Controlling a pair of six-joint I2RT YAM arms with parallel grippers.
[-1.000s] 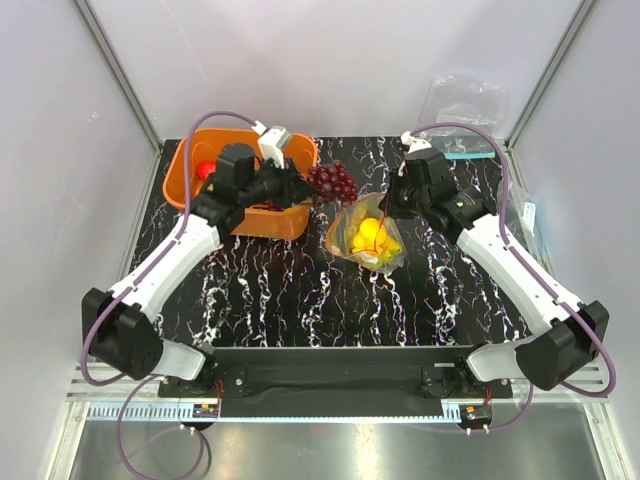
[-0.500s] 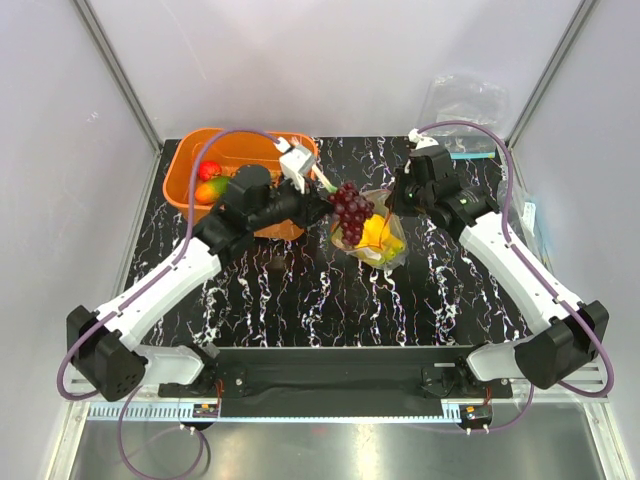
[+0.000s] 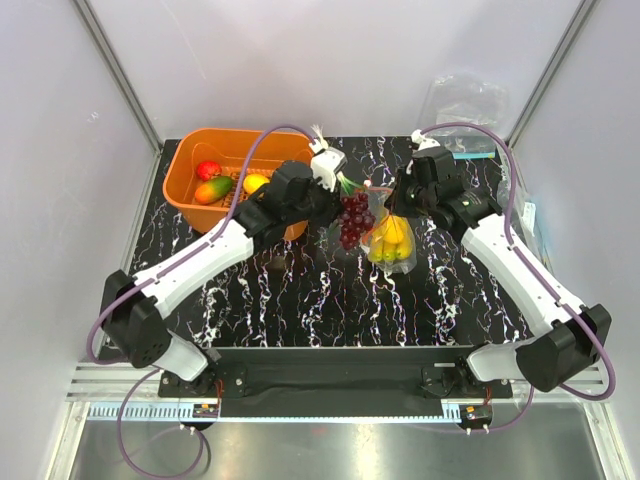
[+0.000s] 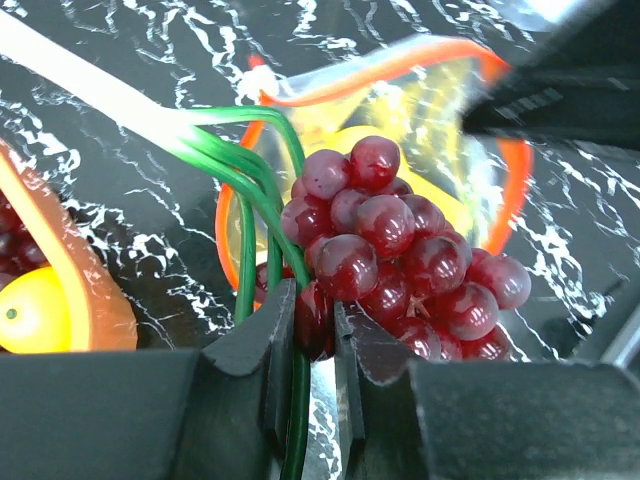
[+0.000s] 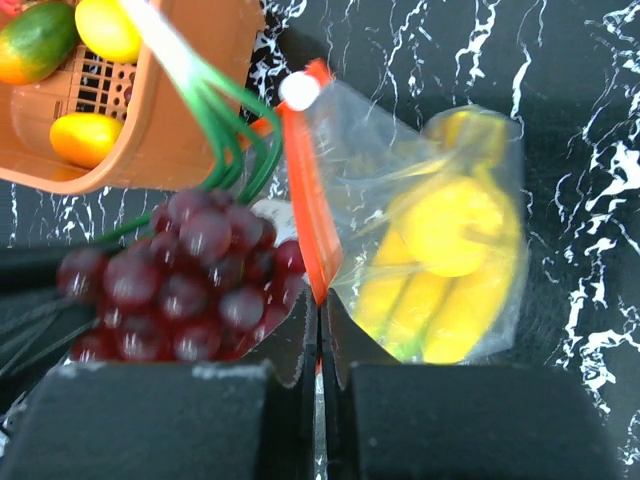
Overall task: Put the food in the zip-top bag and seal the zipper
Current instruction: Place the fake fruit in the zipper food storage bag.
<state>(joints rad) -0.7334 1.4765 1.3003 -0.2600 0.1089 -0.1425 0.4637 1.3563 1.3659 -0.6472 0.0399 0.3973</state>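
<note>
My left gripper (image 3: 335,208) is shut on a dark purple grape cluster (image 3: 353,217) and holds it at the open mouth of the clear zip-top bag (image 3: 392,243). In the left wrist view the grapes (image 4: 400,245) hang with green stems in front of the bag's red-orange zipper (image 4: 505,180), which forms an open loop. My right gripper (image 3: 388,208) is shut on the zipper strip (image 5: 310,215) and holds the bag up. A yellow banana bunch and a yellow lemon-like piece (image 5: 455,225) lie inside the bag.
An orange slotted basket (image 3: 190,180) at the back left holds a red, a green-orange and a yellow fruit (image 3: 256,183). Clear bags with a teal-blue strip (image 3: 468,152) lie beyond the mat's back right corner.
My left arm carried the grape cluster rightward from the basket to the bag's mouth. My right gripper kept holding the bag by its zipper, and it now hangs more upright.
</note>
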